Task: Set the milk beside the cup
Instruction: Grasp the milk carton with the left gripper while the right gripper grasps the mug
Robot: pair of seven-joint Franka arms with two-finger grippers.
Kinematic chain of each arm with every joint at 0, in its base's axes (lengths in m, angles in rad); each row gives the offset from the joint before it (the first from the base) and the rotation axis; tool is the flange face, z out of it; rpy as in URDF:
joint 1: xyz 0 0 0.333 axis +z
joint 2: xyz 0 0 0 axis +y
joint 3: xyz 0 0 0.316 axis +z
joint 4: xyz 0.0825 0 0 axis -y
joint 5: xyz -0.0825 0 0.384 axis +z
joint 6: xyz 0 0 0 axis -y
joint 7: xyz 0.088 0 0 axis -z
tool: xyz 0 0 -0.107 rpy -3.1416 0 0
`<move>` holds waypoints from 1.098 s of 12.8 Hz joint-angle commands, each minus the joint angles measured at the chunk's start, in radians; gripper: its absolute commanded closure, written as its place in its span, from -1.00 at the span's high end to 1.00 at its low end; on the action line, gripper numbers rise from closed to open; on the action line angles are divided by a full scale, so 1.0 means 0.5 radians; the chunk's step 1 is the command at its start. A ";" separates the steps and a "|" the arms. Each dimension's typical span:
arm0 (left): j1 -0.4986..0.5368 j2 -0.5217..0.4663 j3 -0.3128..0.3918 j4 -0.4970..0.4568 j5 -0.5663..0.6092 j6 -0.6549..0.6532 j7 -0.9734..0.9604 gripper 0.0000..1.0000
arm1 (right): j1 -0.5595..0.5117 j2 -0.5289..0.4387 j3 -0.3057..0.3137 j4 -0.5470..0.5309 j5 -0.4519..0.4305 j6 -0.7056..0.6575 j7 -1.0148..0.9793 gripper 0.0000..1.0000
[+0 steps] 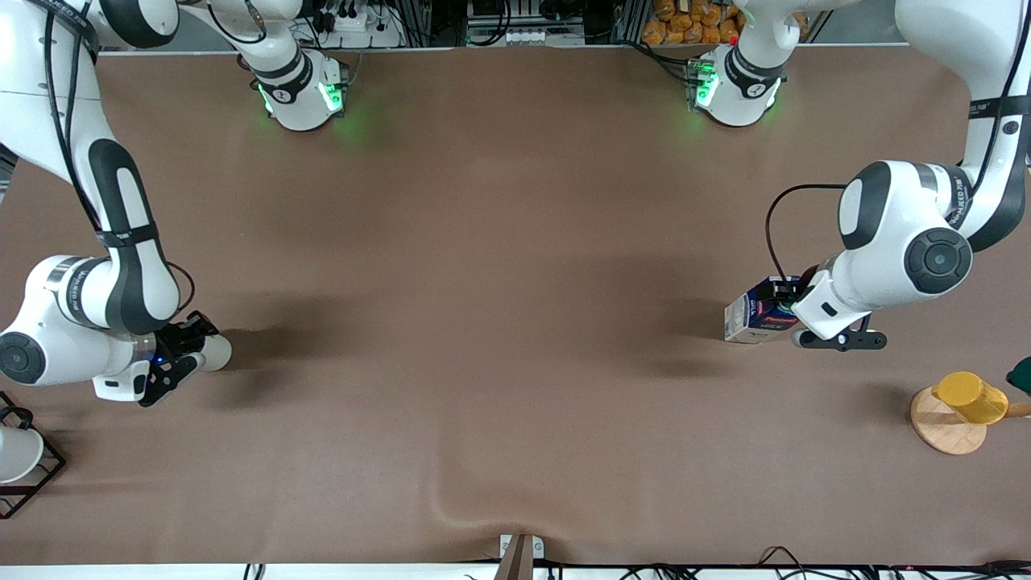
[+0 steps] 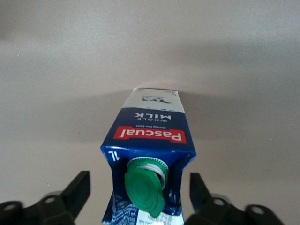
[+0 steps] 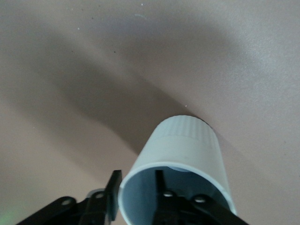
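The milk (image 1: pixel 753 312), a dark-blue carton with a green cap, is on the brown table toward the left arm's end. In the left wrist view the milk (image 2: pixel 150 131) sits between the fingers of my left gripper (image 2: pixel 139 180), which is open around the carton's top with a gap on each side; it also shows in the front view (image 1: pixel 793 316). My right gripper (image 1: pixel 200 351) is at the right arm's end of the table, closing on the wall of the pale cup (image 1: pixel 216 352). In the right wrist view my right gripper (image 3: pixel 136 190) has one finger outside and one inside the cup (image 3: pixel 185 145).
A yellow cup (image 1: pixel 970 397) lies on a round wooden stand (image 1: pixel 944 431) nearer the front camera than the milk. A white cup (image 1: pixel 16 453) sits in a black wire rack (image 1: pixel 36 479) at the right arm's end. The brown table cover has a wrinkle (image 1: pixel 451 507) near its front edge.
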 commanded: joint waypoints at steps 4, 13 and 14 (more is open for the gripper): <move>-0.006 0.009 -0.006 0.038 0.049 0.028 0.031 0.55 | 0.031 -0.101 0.027 0.081 -0.018 0.000 -0.274 -1.00; -0.009 -0.003 -0.010 0.044 0.052 0.068 0.031 -0.01 | 0.426 -0.316 0.046 0.149 0.111 -0.184 -0.348 -1.00; -0.009 -0.003 -0.010 0.044 0.049 0.068 0.031 -0.06 | 0.488 -0.316 0.046 0.152 0.154 -0.187 -0.293 -1.00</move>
